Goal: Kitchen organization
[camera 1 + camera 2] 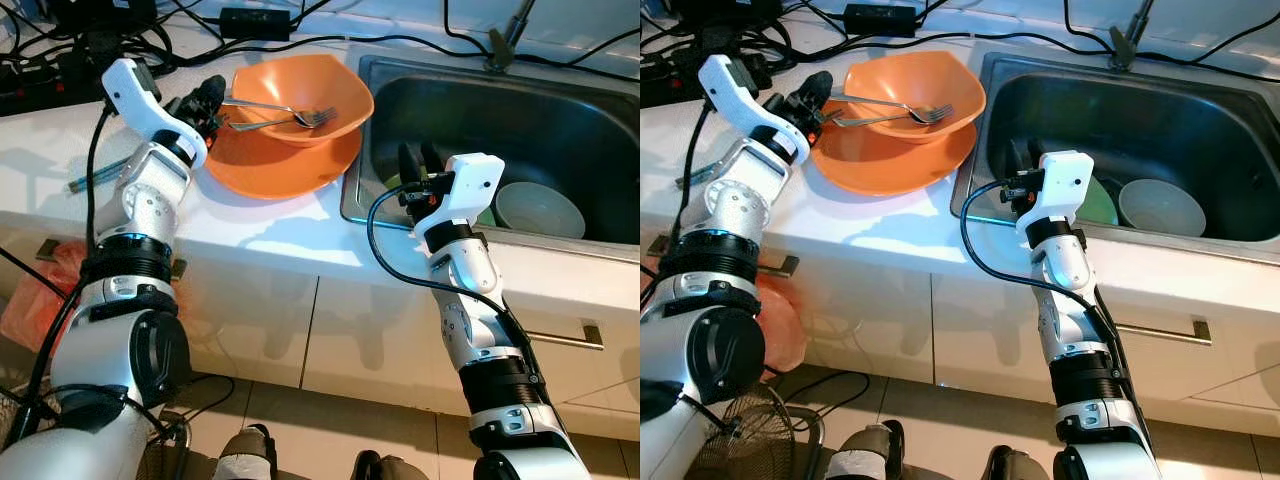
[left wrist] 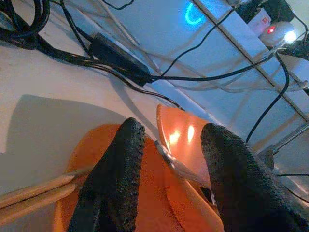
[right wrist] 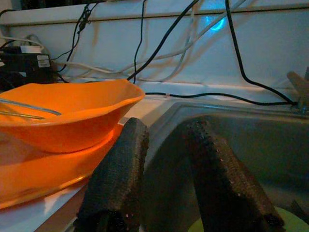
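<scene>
The white table (image 1: 280,225) runs under both arms, with cabinet fronts below it and a tangle of black cables (image 1: 90,40) along its back edge. Sunk into it is the steel sink (image 1: 520,110), and the right gripper (image 1: 420,160) hangs just over the sink's near left corner, jaws parted with nothing between them. Beyond those jaws, down in the basin, lie a pale bowl (image 1: 540,208) and, nearer, a green dish (image 1: 1095,203) partly hidden by the wrist. In the right wrist view the two black fingers (image 3: 118,179) stand apart over the sink rim.

To the left of the sink an orange plate (image 1: 275,165) sits on the table, carrying an orange bowl (image 1: 300,95). A fork (image 1: 295,121) and a second metal utensil (image 1: 275,105) lie across the bowl, handles pointing toward the left gripper (image 1: 207,103). That gripper is at the plate's left edge, its jaws open and straddling the handle ends without clamping them; the left wrist view shows a metal handle (image 2: 176,164) passing between the fingers (image 2: 120,179). A pair of wooden chopsticks (image 2: 34,195) reaches from the table to the plate beside those jaws.
</scene>
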Robot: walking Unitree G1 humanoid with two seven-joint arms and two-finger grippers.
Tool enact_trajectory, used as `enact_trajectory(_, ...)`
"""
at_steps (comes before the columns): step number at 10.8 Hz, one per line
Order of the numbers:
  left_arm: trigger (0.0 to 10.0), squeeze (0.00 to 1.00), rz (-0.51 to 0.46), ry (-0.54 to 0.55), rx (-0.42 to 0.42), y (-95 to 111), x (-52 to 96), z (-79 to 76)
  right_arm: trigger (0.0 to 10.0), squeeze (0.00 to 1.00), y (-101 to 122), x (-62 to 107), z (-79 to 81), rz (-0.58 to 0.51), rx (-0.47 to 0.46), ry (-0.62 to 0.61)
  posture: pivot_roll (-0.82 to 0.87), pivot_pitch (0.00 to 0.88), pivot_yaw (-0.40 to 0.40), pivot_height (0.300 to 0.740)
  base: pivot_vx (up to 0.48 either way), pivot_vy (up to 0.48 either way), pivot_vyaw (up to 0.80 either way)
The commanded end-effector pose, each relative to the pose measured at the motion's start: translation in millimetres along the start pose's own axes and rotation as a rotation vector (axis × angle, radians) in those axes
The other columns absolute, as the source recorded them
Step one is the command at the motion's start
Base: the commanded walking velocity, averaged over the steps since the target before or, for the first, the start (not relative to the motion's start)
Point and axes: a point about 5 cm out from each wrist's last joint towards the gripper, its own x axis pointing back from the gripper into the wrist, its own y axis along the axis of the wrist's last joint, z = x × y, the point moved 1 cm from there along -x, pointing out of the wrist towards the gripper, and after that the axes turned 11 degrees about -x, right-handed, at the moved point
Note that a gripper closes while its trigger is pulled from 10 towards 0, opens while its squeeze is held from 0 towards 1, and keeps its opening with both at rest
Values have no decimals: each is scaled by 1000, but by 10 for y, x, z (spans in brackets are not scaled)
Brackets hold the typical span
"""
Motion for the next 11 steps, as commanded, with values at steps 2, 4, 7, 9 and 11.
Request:
enact_trajectory(2, 0, 0, 0, -11, -20, 27, -57, -60, 10000, 0, 27, 35, -36, -16, 0, -14, 191, 126, -15, 740, 0, 0, 0)
enact_trajectory(4, 0, 0, -5, 0, -8, 17, -76, -56, 10000, 0, 26, 45, -40, -15, 2, -15, 184, 130, -16, 740, 0, 0, 0)
enact_trajectory(7, 10000, 0, 3, 4, -1, -22, -95, -74, 10000, 0, 30, 60, -50, -14, 5, -20, 178, 134, -16, 740, 0, 0, 0)
enact_trajectory(9, 10000, 0, 7, 1, 5, -31, -106, -83, 10000, 0, 26, 69, -51, -11, 6, -21, 175, 137, -15, 740, 0, 0, 0)
enact_trajectory(11, 0, 0, 1, 0, 5, -25, -116, -97, 10000, 0, 30, 67, -58, -12, 7, -24, 173, 137, -15, 740, 0, 0, 0)
